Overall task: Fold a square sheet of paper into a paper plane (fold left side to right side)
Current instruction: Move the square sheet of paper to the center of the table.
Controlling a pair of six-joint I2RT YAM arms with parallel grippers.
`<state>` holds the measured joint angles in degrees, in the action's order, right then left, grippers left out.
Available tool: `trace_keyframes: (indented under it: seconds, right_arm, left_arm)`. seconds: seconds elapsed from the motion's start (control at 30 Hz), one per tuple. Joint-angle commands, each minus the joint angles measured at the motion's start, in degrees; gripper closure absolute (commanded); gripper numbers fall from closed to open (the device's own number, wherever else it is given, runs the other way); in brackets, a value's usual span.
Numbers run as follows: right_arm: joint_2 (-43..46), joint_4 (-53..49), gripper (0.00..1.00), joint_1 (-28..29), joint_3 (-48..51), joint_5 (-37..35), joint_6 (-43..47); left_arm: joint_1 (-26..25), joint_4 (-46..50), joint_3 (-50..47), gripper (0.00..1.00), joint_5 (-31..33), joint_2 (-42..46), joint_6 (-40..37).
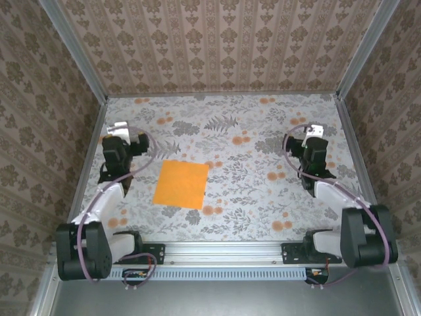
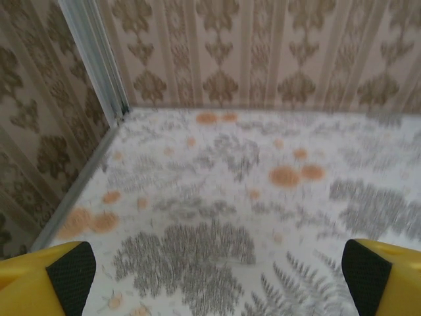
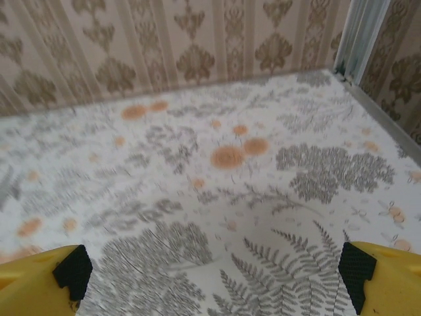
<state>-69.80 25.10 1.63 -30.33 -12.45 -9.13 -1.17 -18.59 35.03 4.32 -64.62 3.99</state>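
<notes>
In the view from above, the square sheet of paper is seen lying flat and unfolded on the floral cloth, left of the table's middle. It is plain bright orange, with no crease that can be made out, and its outline is turned slightly so that its edges run a little askew to the table's edges. The left arm is stretched forward from its base at the near rail, with its dark wrist held up over the cloth near the sheet's left edge but apart from it. The right arm is posed in much the same way on the other side, well apart from the sheet. The table is enclosed by patterned walls on three sides.

In the left wrist view, the left gripper is seen released: its yellow fingers, each tipped with a black pad, are set wide apart at the two lower corners, and nothing is held between them. Bare cloth, printed with grey ferns and pale orange flowers, is shown beneath and ahead, up to the back wall and a metal corner post.

In the right wrist view, the right gripper is likewise released, its black-padded fingers spread far apart with nothing between them. Printed cloth is shown ahead of it, bounded by the back wall and a corner post at the right.
</notes>
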Motion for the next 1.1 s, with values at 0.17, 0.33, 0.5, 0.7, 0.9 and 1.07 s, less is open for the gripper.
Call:
trace_keyframes:
  seconds: [0.17,0.33,0.5,0.7,0.9,1.07]
  right_arm:
    - [6.58,-27.87,0.0,3.07,-9.44,4.71,-13.13]
    - [3.87,-35.44,0.0,12.58,-13.66,2.25,-15.06]
    - [-3.78,-39.68,0.0,23.52,-17.49,0.08,-16.72]
    - [-15.75,-41.15,0.0,32.98,-24.48,-0.74,-18.6]
    - [-28.36,-43.36,0.0,39.82,-35.62,0.49,-21.6]
    - [-35.18,-44.64,0.0,42.4,-42.23,-0.03,-23.8]
  left_arm:
    - [-4.52,28.07,9.93,0.03,-13.19,1.69,18.0]
    - [-11.92,39.14,14.14,0.13,-20.19,-3.19,20.94]
    - [-19.18,41.23,10.92,0.2,-19.5,-4.82,24.31]
    - [-20.59,41.02,7.15,0.36,-23.28,-8.64,28.53]
    - [-20.21,49.28,6.91,0.42,-15.98,-8.92,28.53]
    - [-18.79,45.98,3.73,0.42,-19.22,-10.26,28.9]
